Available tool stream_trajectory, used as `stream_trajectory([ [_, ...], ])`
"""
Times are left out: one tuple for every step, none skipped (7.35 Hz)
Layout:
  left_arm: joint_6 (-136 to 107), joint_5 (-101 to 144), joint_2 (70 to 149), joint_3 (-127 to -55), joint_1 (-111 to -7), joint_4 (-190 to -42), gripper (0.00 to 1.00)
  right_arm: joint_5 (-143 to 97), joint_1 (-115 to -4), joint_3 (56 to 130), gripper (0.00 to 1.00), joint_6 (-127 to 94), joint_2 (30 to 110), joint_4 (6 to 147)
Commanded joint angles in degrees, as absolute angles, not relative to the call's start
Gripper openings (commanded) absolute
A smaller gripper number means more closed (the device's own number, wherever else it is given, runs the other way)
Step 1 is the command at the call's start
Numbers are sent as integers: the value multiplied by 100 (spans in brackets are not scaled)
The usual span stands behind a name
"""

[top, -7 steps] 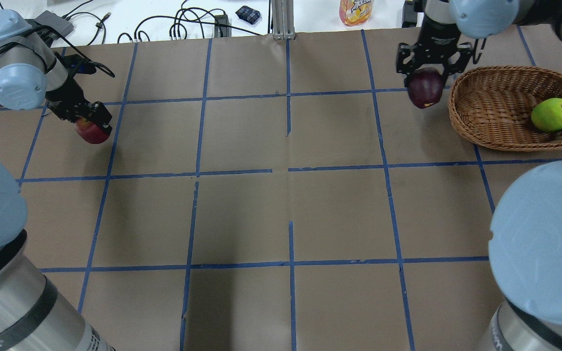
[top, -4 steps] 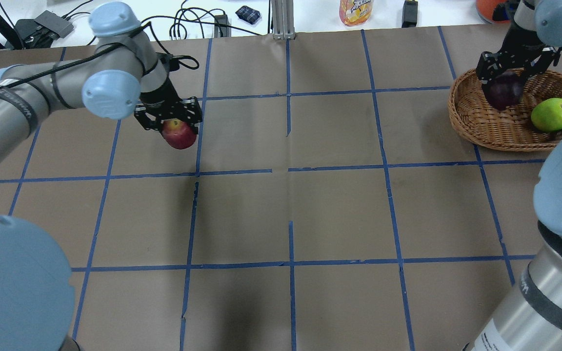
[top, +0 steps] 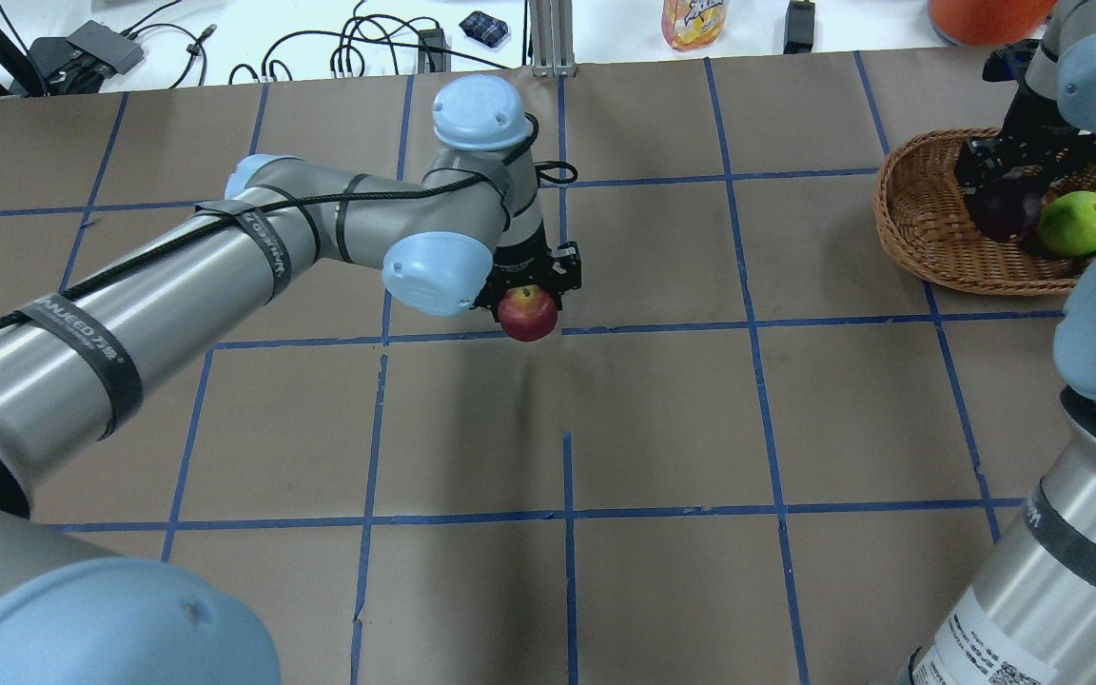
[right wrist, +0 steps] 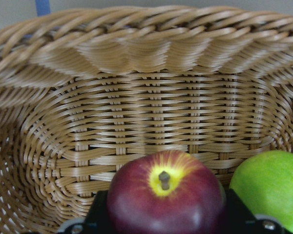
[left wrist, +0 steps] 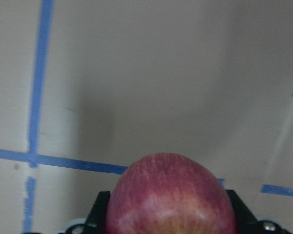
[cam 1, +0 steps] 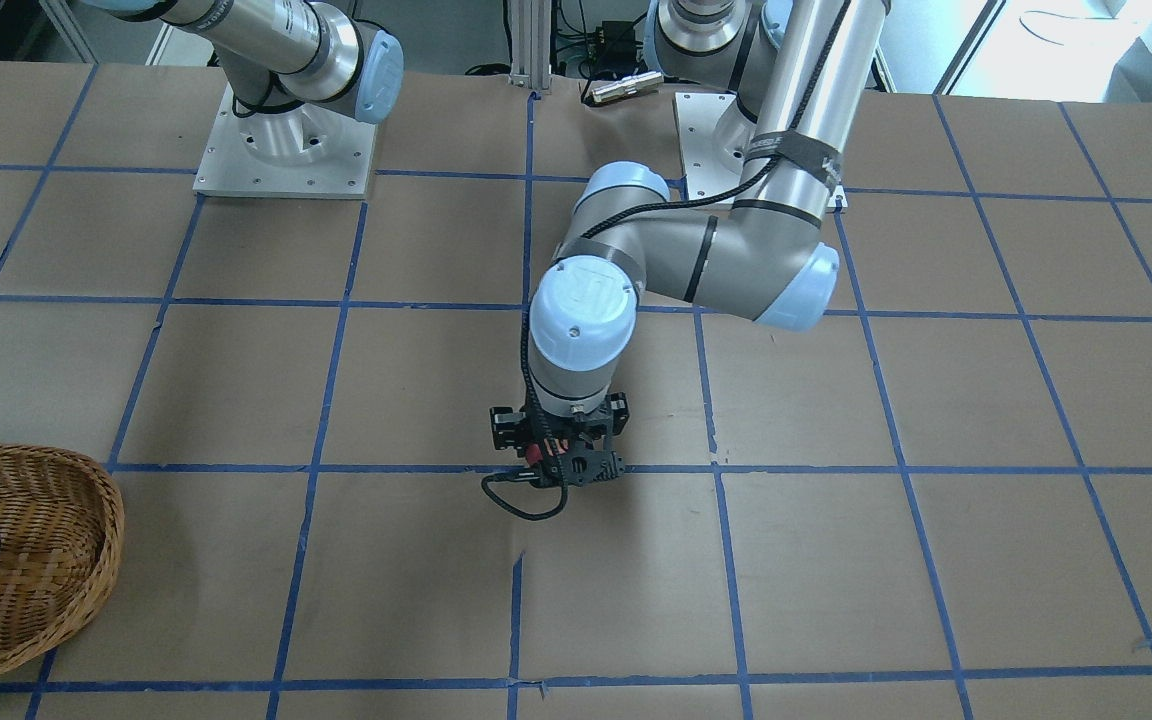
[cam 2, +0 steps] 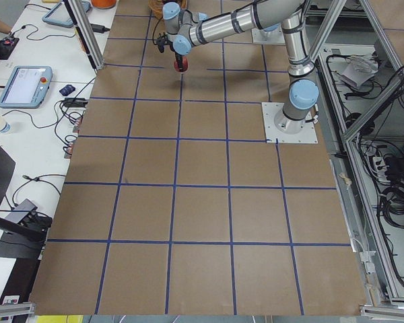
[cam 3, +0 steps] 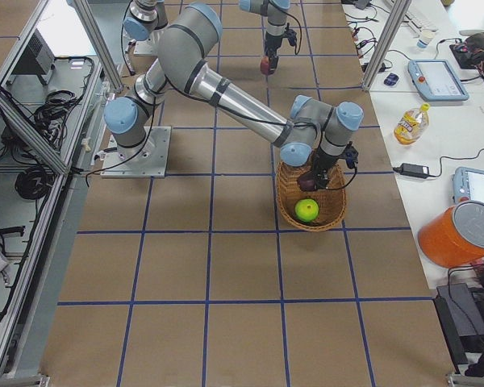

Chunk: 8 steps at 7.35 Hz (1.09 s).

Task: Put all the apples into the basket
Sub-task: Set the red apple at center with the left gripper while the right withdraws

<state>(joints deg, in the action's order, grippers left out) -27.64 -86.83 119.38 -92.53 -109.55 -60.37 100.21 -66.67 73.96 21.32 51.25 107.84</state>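
Note:
My left gripper is shut on the red apple and holds it above the table's middle; the apple fills the bottom of the left wrist view. My right gripper is shut on the maroon apple and holds it low inside the wicker basket at the far right. The green apple lies in the basket right beside it. The right wrist view shows the maroon apple, the green apple and the basket wall.
The table is brown paper with a blue tape grid. Beyond its far edge are cables, an orange drink bottle and an orange container. The basket sits close to the table's far edge.
My left arm has carried the red apple from the far left to the table's middle. My right gripper has moved the maroon apple over the rim and down into the basket.

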Motion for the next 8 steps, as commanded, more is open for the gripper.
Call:
stream_trajectory([
  [-2883, -8719, 12058, -9464, -11188, -5531, 45, 10195, -6601, 7575, 58, 2136, 5098, 10845],
  [-2874, -8719, 12076, -9579, -11188, -5380, 72, 10143, -6601, 7585, 86, 2092, 5098, 10828],
  [-2935, -8719, 12128, -9589, -11188, -5231, 97, 10134, -6601, 7568, 100, 2057, 5115, 10776],
  [-2840, -8727, 12077, -9493, -11171, -5230, 100, 10169, -6601, 7506, 100, 2048, 5159, 10714],
  [-2821, -8736, 11876, -9449, -11110, -5273, 100, 10152, -6627, 7480, 100, 2048, 5316, 10662],
  [-2813, -8719, 11700, -9396, -11022, -5395, 100, 10108, -6723, 7471, 100, 2039, 5639, 10330],
  [-2795, -8658, 11420, -9396, -10961, -5718, 100, 9968, -6924, 7488, 100, 2039, 6008, 9979],
  [-2647, -8535, 11060, -9413, -10864, -6087, 100, 9688, -7195, 7488, 100, 1813, 6273, 9541],
])
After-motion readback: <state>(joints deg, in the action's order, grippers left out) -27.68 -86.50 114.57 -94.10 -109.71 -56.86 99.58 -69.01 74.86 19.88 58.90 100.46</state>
